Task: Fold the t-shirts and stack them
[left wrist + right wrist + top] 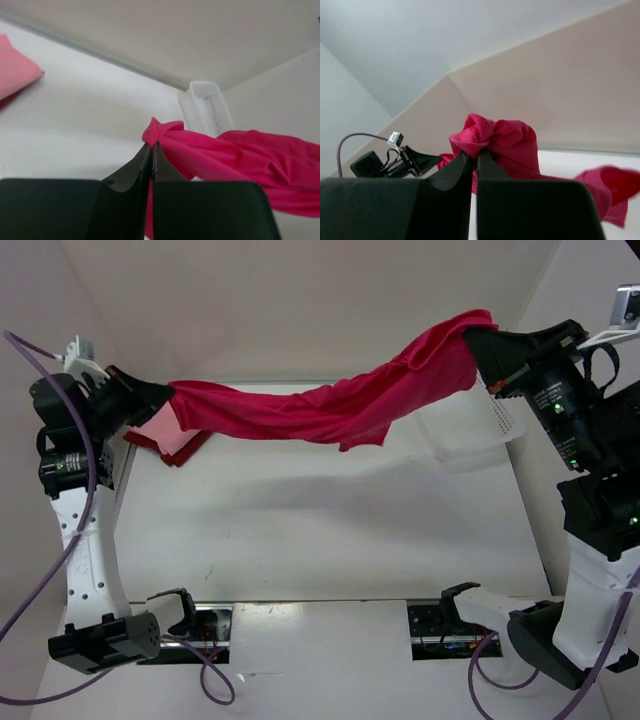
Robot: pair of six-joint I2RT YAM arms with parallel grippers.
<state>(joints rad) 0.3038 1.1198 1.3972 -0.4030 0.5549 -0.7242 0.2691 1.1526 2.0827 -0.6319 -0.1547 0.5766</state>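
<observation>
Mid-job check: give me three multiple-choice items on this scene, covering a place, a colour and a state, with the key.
1. Where is the folded light pink cloth t-shirt?
A. far-left corner of the white table, on the dark red cloth t-shirt
B. near edge, centre
C. far-right corner

2. What colour is the t-shirt stretched between the arms?
A. white
B. magenta-crimson
C. blue

3. What state are the grippers in?
A. both open
B. only the left shut
C. both shut on the stretched shirt

Key: A, pink lies over dark red at far left. B, the magenta-crimson t-shirt spans the gap. C, the left gripper and right gripper each pinch its cloth.
</observation>
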